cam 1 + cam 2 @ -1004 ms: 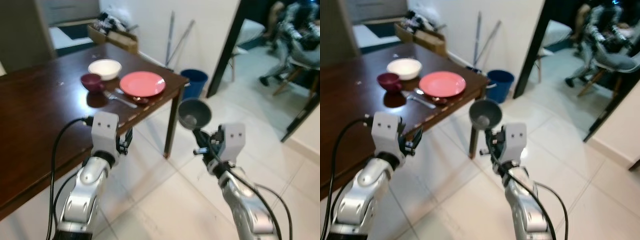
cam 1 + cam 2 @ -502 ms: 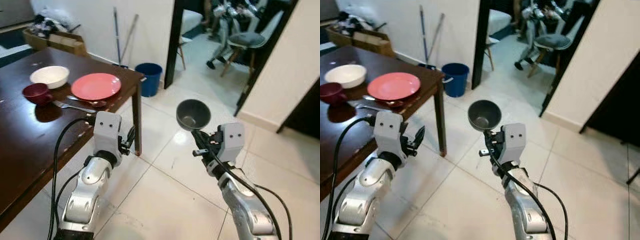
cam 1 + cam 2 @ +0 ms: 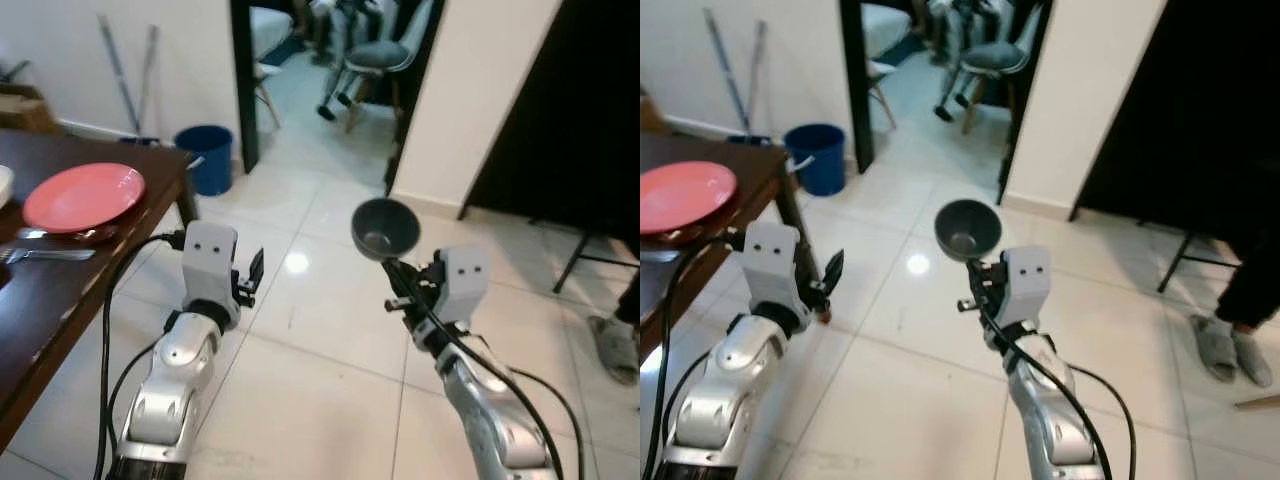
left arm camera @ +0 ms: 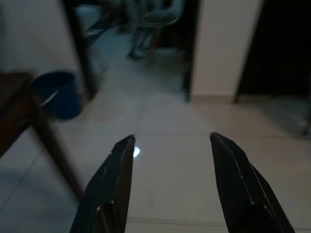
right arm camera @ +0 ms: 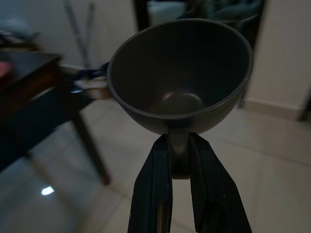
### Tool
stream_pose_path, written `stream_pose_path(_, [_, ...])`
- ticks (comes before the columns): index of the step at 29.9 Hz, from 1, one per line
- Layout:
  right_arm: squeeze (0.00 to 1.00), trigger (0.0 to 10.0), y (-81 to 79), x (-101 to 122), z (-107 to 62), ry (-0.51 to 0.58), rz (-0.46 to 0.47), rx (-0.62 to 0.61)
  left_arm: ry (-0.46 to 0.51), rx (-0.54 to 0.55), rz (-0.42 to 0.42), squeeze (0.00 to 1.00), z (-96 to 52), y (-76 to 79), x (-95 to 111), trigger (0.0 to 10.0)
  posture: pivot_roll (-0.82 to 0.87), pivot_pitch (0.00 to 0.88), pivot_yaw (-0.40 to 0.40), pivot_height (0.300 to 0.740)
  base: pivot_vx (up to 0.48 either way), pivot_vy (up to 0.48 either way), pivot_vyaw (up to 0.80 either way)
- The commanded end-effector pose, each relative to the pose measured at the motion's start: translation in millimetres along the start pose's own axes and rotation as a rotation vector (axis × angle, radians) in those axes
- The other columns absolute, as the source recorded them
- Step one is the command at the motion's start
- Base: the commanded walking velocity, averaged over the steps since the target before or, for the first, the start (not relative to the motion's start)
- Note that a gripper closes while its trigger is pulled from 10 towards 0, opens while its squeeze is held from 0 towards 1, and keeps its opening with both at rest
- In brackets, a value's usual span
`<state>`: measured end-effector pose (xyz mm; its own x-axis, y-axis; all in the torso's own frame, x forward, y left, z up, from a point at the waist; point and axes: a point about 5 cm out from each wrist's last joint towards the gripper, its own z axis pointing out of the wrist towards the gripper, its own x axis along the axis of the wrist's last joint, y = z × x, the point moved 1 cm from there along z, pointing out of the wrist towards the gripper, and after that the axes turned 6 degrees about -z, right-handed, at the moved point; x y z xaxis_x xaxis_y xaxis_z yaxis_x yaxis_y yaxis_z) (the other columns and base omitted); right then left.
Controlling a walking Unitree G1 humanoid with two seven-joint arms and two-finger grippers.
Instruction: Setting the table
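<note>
My right gripper (image 3: 392, 278) is shut on the base of a dark grey bowl (image 3: 385, 228), holding it upright in the air over the tiled floor; the bowl (image 5: 181, 75) looks empty and the fingers (image 5: 154, 184) pinch its lower edge. My left gripper (image 3: 252, 272) is raised beside the table corner, open and holding nothing, its fingers (image 4: 112, 179) spread over the floor. On the dark wooden table (image 3: 60, 280) at the left lie a red plate (image 3: 83, 195) and cutlery (image 3: 45, 254).
A blue bucket (image 3: 204, 158) stands by the wall past the table, next to leaning poles (image 3: 120, 60). An open doorway (image 3: 330, 50) leads to a room with chairs. A person's feet in slippers (image 3: 1215, 350) are at the far right, near a dark doorway.
The camera has swung right: the table has slid to the left edge and the white bowl on it has nearly left the view. Both arms keep their pose; the grey bowl stays gripped.
</note>
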<state>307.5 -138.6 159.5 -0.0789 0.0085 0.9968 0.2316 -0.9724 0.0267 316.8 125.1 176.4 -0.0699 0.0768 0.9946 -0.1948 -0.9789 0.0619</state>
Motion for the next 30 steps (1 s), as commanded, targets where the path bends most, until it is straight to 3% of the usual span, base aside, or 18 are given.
stream_pose_path(1, [0.0, 10.0, -1.3, -1.3, -1.1, -0.003, 0.004, 0.003, -0.027, 0.01, 0.001, 0.0, -2.4, -2.7, -6.4, 10.0, -0.08, 0.011, 0.046, 0.74, 0.0, 0.0, -0.79])
stream_pose_path(30, [0.0, 10.0, -0.4, -0.9, -0.1, -0.005, -0.004, 0.011, -0.024, 0.009, -0.003, 0.0, -1.8, -1.3, -6.9, 10.0, -0.08, 0.002, 0.038, 0.74, 0.0, 0.0, -0.79])
